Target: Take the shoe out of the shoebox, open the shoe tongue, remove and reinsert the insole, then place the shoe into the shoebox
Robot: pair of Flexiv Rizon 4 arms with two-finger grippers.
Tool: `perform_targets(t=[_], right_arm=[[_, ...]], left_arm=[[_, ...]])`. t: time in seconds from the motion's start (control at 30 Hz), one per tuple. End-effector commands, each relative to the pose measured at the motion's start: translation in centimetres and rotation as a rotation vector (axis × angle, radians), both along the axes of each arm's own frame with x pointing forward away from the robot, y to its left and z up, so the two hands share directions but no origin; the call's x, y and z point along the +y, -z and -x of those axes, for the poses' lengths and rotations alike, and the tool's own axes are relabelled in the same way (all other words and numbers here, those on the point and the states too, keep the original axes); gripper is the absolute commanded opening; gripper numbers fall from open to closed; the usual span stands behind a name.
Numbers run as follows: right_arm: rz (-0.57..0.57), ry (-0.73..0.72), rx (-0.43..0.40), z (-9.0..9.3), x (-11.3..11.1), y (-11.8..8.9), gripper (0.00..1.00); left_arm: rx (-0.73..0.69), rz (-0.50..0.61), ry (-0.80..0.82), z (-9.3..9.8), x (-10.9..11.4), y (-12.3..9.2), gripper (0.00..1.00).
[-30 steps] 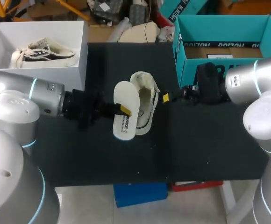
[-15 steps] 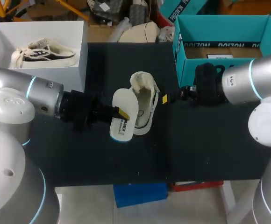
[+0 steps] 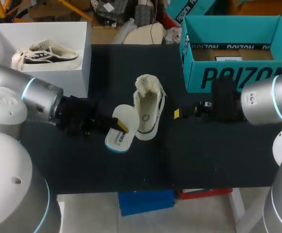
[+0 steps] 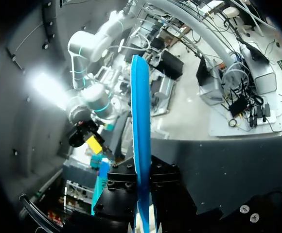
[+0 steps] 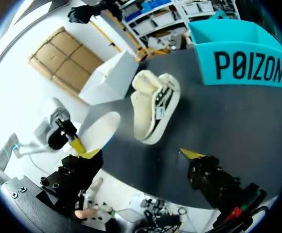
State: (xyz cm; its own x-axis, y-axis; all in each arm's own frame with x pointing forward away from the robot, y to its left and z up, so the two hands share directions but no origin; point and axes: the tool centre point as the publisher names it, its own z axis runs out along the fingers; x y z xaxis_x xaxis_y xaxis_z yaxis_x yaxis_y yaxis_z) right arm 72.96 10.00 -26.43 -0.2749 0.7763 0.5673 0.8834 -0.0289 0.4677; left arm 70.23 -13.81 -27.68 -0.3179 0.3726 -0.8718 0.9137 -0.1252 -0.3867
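Observation:
A cream shoe (image 3: 148, 109) lies on the black table (image 3: 214, 155), its opening facing up and slightly tilted. Its white insole (image 3: 119, 129), blue underneath, is out of the shoe and just to its left. My left gripper (image 3: 122, 125) is shut on it. In the left wrist view the insole (image 4: 141, 145) stands edge-on between the black fingers (image 4: 119, 196). My right gripper (image 3: 177, 113) hangs open to the right of the shoe, holding nothing. In the right wrist view the shoe (image 5: 153, 104) lies ahead of the open right gripper (image 5: 141, 154), with the insole (image 5: 99, 128) beside it.
A white shoebox (image 3: 85, 53) at the back left holds another shoe (image 3: 46, 53). A teal box (image 3: 231, 73) stands open at the back right, just behind my right arm. Both the white shoebox (image 5: 114, 77) and the teal box (image 5: 243, 63) also show in the right wrist view.
My left gripper has drawn the insole away from the shoe, to the left and toward the table's front. The right gripper has backed off slightly to the right and toward the front.

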Motion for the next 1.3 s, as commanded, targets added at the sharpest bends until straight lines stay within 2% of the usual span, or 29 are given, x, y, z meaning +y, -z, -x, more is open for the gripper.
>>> perform_targets(t=[0.03, 0.13, 0.37, 0.57, 0.77, 0.93, 1.13, 1.3], right_arm=[[0.007, -0.003, 0.007, 0.6, -0.9, -1.2, 1.0], [0.007, -0.003, 0.007, 0.6, -0.9, -1.2, 1.0], [0.007, -0.003, 0.007, 0.6, -0.9, -1.2, 1.0], [0.007, -0.003, 0.007, 0.6, -0.9, -1.2, 1.0], [0.007, -0.003, 0.007, 0.6, -0.9, -1.2, 1.0], [0.007, -0.003, 0.007, 0.6, -0.9, -1.2, 1.0], [0.007, -0.003, 0.007, 0.6, -0.9, -1.2, 1.0], [0.007, -0.003, 0.007, 0.6, -0.9, -1.2, 1.0]], left_arm=[[0.094, -0.076, 0.141, -0.5, -0.4, 0.5, 0.0], [0.09, -0.18, 0.211, -0.1, -0.6, 1.4, 0.0], [0.102, -0.199, 0.341, -1.1, -2.1, 3.3, 0.0], [0.053, -0.275, 0.382, -3.3, -3.3, 4.5, 0.0], [0.071, -0.259, 0.398, -5.8, -4.4, 5.9, 0.0], [0.059, -0.289, 0.414, -7.7, -5.4, 7.2, 0.0], [0.0, -0.239, 0.365, -10.3, -6.9, 7.9, 0.0], [0.019, -0.234, 0.363, -12.0, -8.1, 9.4, 0.0]])
